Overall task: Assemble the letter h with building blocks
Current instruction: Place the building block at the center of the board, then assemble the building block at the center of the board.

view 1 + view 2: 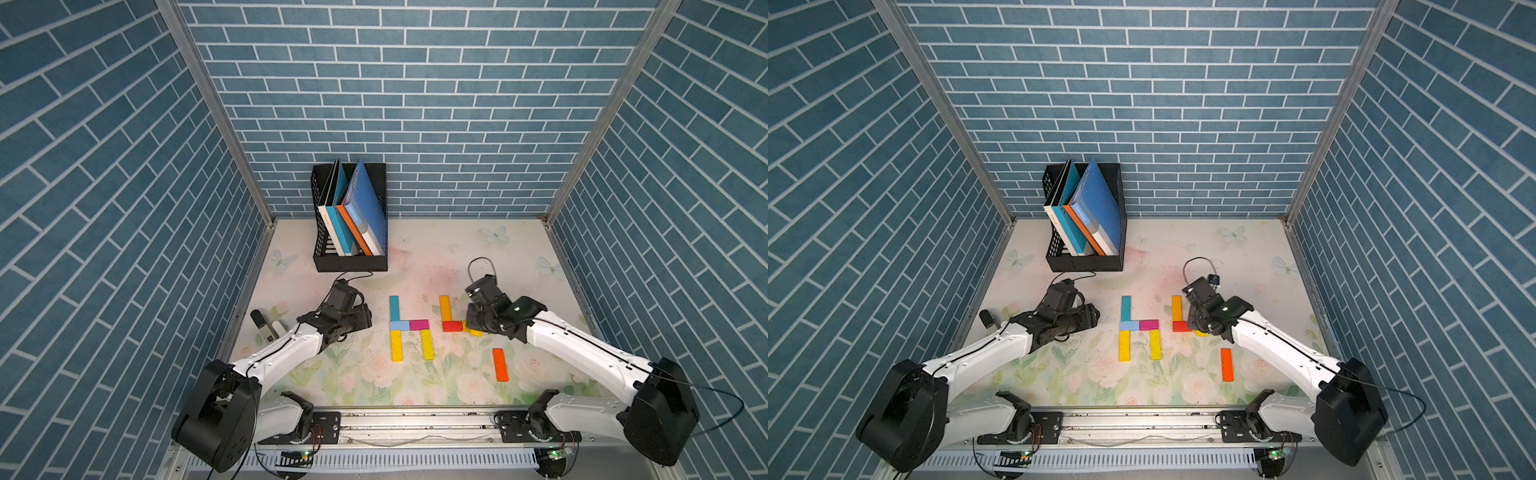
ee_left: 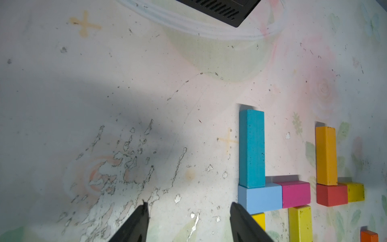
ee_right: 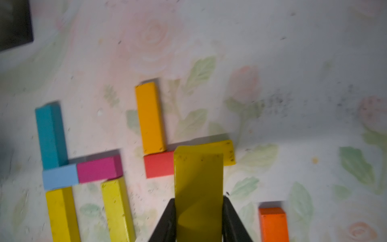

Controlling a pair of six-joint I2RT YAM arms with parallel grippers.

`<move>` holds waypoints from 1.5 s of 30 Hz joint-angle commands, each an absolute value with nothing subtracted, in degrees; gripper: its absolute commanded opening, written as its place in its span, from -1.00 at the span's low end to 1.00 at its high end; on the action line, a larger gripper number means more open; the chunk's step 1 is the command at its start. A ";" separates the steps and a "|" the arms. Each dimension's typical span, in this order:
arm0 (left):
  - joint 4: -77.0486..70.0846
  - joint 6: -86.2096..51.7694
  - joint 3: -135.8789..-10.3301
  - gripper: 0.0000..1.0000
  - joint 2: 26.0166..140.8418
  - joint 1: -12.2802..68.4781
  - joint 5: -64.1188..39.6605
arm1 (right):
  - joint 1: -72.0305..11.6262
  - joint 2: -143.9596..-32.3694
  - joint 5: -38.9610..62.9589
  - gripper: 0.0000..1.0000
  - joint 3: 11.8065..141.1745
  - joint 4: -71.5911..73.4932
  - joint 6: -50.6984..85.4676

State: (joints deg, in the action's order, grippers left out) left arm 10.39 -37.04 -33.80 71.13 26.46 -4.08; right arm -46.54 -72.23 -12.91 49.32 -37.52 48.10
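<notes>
1. Counting the building blocks gives ten: four yellow, and one each of teal, light blue, magenta, amber, red and orange. All are matte, flat-faced rectangular bars.
2. Five lie touching as an h shape mid-surface. The teal bar (image 1: pixel 394 308) sits above the light blue block (image 1: pixel 400 325), and the magenta block (image 1: pixel 419 324) is beside that. The left yellow leg (image 1: pixel 396 345) and right yellow leg (image 1: pixel 427 344) lie below.
3. Just right of it, the amber bar (image 1: pixel 445 307) abuts the red block (image 1: pixel 452 326), whose far end touches a short yellow block (image 3: pixel 228 153).
4. The fourth yellow bar (image 3: pixel 199 184) is clamped in the right end effector (image 3: pixel 198 200), over the red and yellow pair.
5. The orange bar (image 1: pixel 500 364) lies alone, nearer the robot's base.
6. The left end effector (image 2: pixel 188 205) hovers left of the h shape, jaws apart and empty.
7. One black file rack (image 1: pixel 351 264) holding a few books (image 1: pixel 368 199) stands on the floral surface (image 1: pixel 374 382) at the back wall.
</notes>
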 commanded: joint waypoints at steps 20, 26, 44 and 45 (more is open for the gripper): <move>10.65 -36.46 -33.36 0.34 71.12 26.70 -3.47 | -58.29 -83.08 -3.35 0.01 41.91 -31.30 54.53; 10.22 -36.56 -33.32 0.34 71.55 26.65 -3.78 | -55.68 -84.99 -4.84 -0.40 42.50 -31.44 53.09; 10.55 -36.52 -33.16 0.34 71.07 26.71 -3.78 | -52.03 -82.88 -4.42 0.07 43.31 -32.74 50.33; 10.39 -36.56 -33.18 0.34 71.09 26.67 -3.78 | -52.02 -82.48 -4.18 -0.05 42.94 -32.54 50.60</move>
State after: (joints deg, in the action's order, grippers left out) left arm 10.37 -37.04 -33.80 71.16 26.46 -3.95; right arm -52.01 -84.75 -4.45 44.31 -30.98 49.23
